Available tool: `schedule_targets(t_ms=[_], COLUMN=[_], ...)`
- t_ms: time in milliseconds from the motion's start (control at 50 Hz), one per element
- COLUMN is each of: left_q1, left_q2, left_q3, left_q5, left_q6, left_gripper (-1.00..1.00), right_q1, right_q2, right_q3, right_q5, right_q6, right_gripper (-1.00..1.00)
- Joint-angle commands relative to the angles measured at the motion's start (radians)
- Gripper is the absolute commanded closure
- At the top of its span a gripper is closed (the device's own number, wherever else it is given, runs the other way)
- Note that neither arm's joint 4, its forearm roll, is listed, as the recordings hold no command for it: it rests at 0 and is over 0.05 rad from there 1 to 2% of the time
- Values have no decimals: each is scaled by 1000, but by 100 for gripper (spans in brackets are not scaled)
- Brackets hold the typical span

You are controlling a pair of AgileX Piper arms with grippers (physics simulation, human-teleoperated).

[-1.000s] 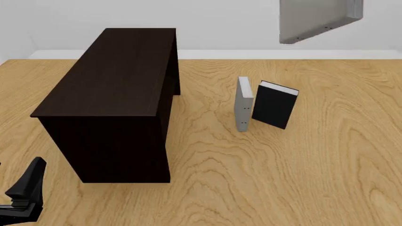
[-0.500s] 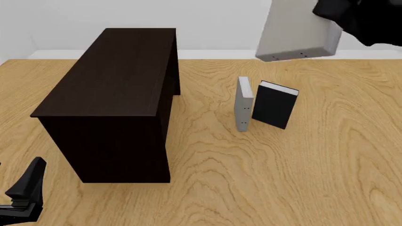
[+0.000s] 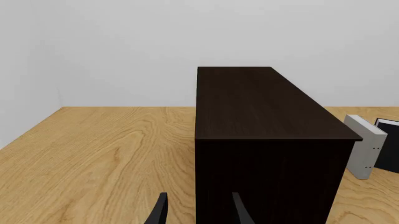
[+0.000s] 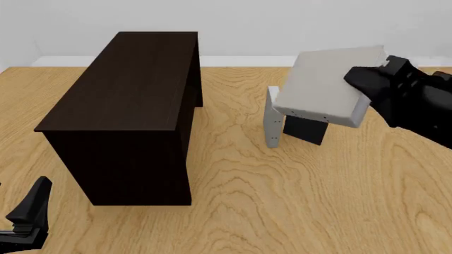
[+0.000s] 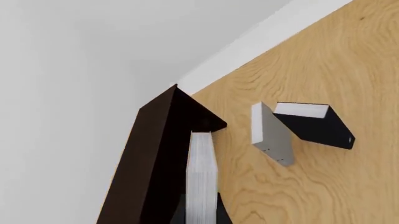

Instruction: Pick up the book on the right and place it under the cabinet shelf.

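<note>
Front view put the left gripper nearest the camera, parked low at the table's near-left corner, and the left wrist view showed its two fingers spread with nothing between them. Just beyond it stood the cabinet shelf, dark and box-shaped on the wooden table, its open recess facing right. To the right, the right gripper held the book in the air, broad grey face up and tilted, its fingers pinched on the far right edge; the right wrist view looked straight along the white page edges between them. The book hung over two others that stood upright on the table, the other grey book seen edge-on and the black book just beside it, partly hidden beneath. My reading was that the main risk lay there: lowering too early on the way left would likely clip and topple those two. Held only by one edge, the book might also pivot or slip in the grip, and if it arrived tilted it could catch the cabinet's top or side rather than slide into the recess. No brand, label or writing could be read anywhere; the book's cover showed only tiny dots near its front edge.
</note>
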Motion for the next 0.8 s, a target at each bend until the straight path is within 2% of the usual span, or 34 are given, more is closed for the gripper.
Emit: schedule_targets(t_ms=[20, 100, 140, 240, 340, 460, 560, 800], left_q1=[0, 0, 0, 0, 0, 0, 0, 0], left_q2=[0, 0, 0, 0, 0, 0, 0, 0], left_q3=[0, 0, 0, 0, 0, 0, 0, 0], left_q5=[0, 0, 0, 0, 0, 0, 0, 0], left_q6=[0, 0, 0, 0, 0, 0, 0, 0], left_gripper=[-100, -100, -100, -100, -100, -100, -100, -100], right_q1=[53, 69, 84, 80, 110, 118, 162, 204], right_q2=[12, 39, 61, 72, 97, 156, 234, 343], right_q3=[134, 143, 147, 168, 161, 163, 191, 243], right_q5=[-127, -145, -134, -137, -128, -175, -263, -376], right_q6=[91, 102, 88, 113, 94, 104, 133, 165], right_gripper=[100, 100, 100, 100, 100, 100, 100, 100])
